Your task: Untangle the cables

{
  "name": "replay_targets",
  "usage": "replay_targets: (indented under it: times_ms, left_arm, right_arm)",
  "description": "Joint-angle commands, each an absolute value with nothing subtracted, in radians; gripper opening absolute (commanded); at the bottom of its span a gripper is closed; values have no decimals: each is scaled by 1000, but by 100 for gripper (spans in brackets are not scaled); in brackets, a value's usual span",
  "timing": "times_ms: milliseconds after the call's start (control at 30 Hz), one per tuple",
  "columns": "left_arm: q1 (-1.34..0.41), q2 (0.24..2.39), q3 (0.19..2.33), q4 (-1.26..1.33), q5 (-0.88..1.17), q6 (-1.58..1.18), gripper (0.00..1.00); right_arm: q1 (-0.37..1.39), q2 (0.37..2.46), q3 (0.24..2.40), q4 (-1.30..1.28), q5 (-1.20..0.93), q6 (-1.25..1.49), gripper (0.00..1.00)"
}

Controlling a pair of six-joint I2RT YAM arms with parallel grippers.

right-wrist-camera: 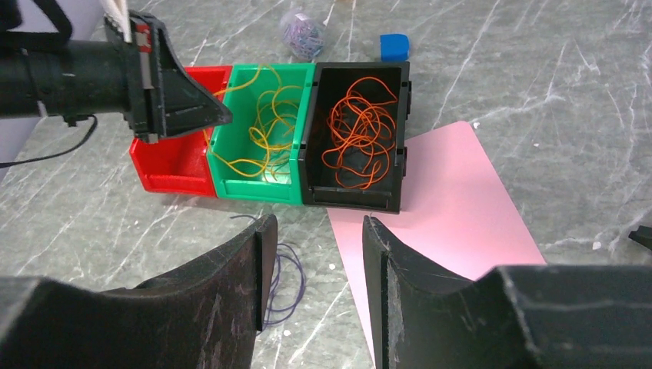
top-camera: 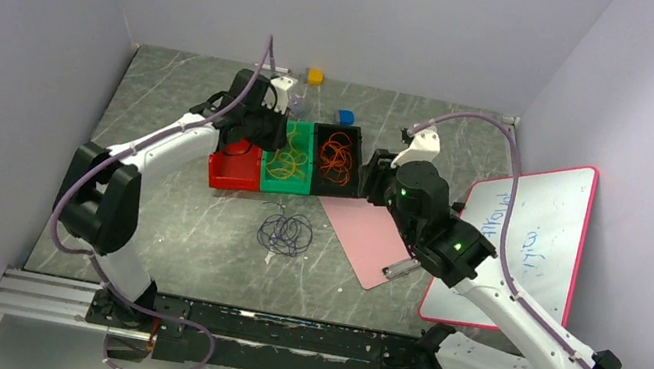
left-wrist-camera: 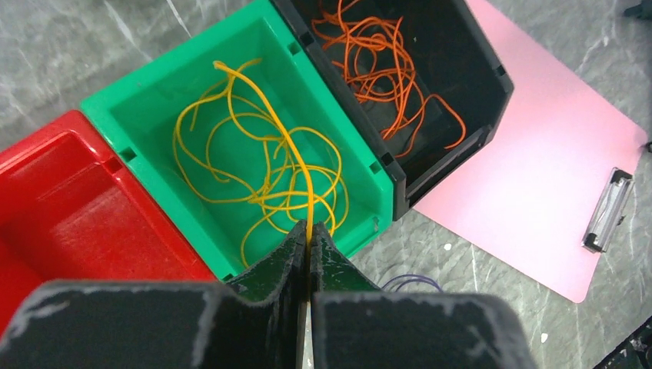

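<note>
- Grey marbled table (top-camera: 161, 237), walled in pale lilac, is your workspace; a red bin (left-wrist-camera: 84, 207), a green bin (left-wrist-camera: 154, 100) and a black bin (left-wrist-camera: 461, 46) stand touching in a row toward 12 o'clock.
- Your left gripper (left-wrist-camera: 310, 246) is pinched tight on one strand of the yellow cables (left-wrist-camera: 265, 181), above the green bin's left side; the other yellow loops lie heaped in that bin.
- You will find the orange cables (left-wrist-camera: 377, 69) coiled in the black bin, at 3 o'clock of the green one.
- The dark purple-blue cables (top-camera: 285, 232) lie bundled on the table, at 6 o'clock of the green bin and apart from it.
- Your right gripper (right-wrist-camera: 317, 231) hovers with its jaws apart and nothing between them, at 3 o'clock of the black bin.
- A pink clipboard (top-camera: 364, 237) lies at 5 o'clock of the black bin.
</note>
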State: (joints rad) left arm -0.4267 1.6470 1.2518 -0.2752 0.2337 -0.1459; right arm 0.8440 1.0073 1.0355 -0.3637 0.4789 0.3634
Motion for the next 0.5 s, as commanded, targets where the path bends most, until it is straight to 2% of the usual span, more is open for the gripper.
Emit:
replay_targets:
  times_ms: [0, 467]
  left_arm:
    - [-423, 1701, 1298, -296, 272, -170, 7]
    - [-425, 1855, 1407, -305, 251, -175, 7]
  right_arm:
    - [848, 1004, 1013, -342, 483, 381, 49]
    - [848, 1008, 1010, -341, 468, 393, 49]
